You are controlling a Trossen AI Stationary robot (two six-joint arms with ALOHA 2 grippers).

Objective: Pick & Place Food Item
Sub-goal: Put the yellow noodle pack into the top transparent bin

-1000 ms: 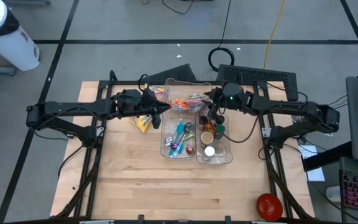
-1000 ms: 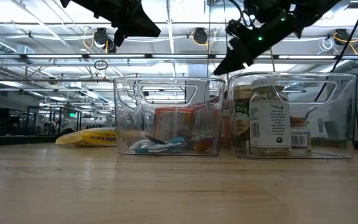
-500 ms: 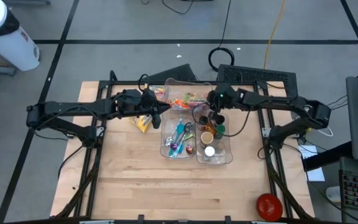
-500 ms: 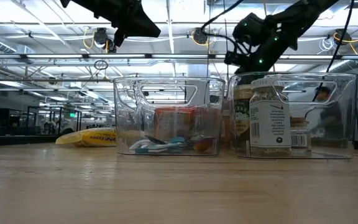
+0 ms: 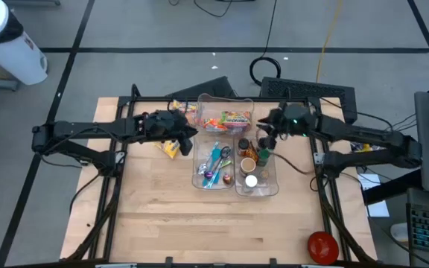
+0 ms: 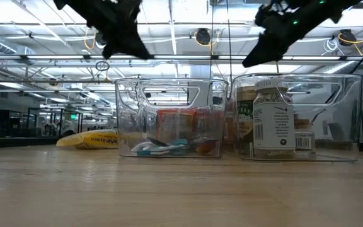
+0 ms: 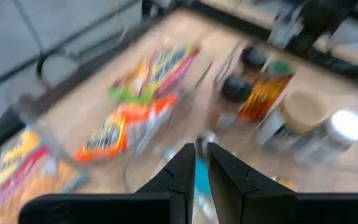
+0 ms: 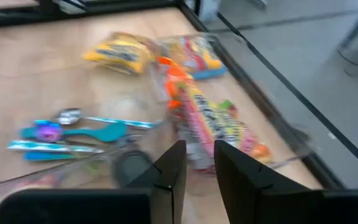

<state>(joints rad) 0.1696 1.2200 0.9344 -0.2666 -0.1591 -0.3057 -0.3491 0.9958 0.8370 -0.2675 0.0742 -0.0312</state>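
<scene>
**Both end effectors above the clear bins, nothing held**

In the high view, a wooden counter [image 5: 155, 216] is seen with two clear bins side by side in its middle. The left bin [image 5: 213, 168] holds coloured utensils, and the right bin [image 5: 257, 168] holds jars and bottles. A third clear bin [image 5: 225, 117] with colourful snack packets is placed just beyond them, at the far side. A yellow packet [image 5: 170, 147] lies on the counter, just left of the left bin. The left end effector [image 5: 188, 131] is located over the far left corner of the bins. The right end effector [image 5: 263, 135] is located above the far end of the right bin.

In the low view, both arms are seen above the bins, not touching them. The yellow packet [image 6: 88, 139] lies left of the left bin [image 6: 171, 117].

In the left wrist view, the fingers [image 7: 180, 174] are almost closed, with only a narrow gap and nothing between them. Snack packets [image 7: 146, 74] are seen beyond.

In the right wrist view, the fingers [image 8: 170, 169] are close together with a small gap, empty. Snack packets [image 8: 211, 119] lie beyond them.
</scene>
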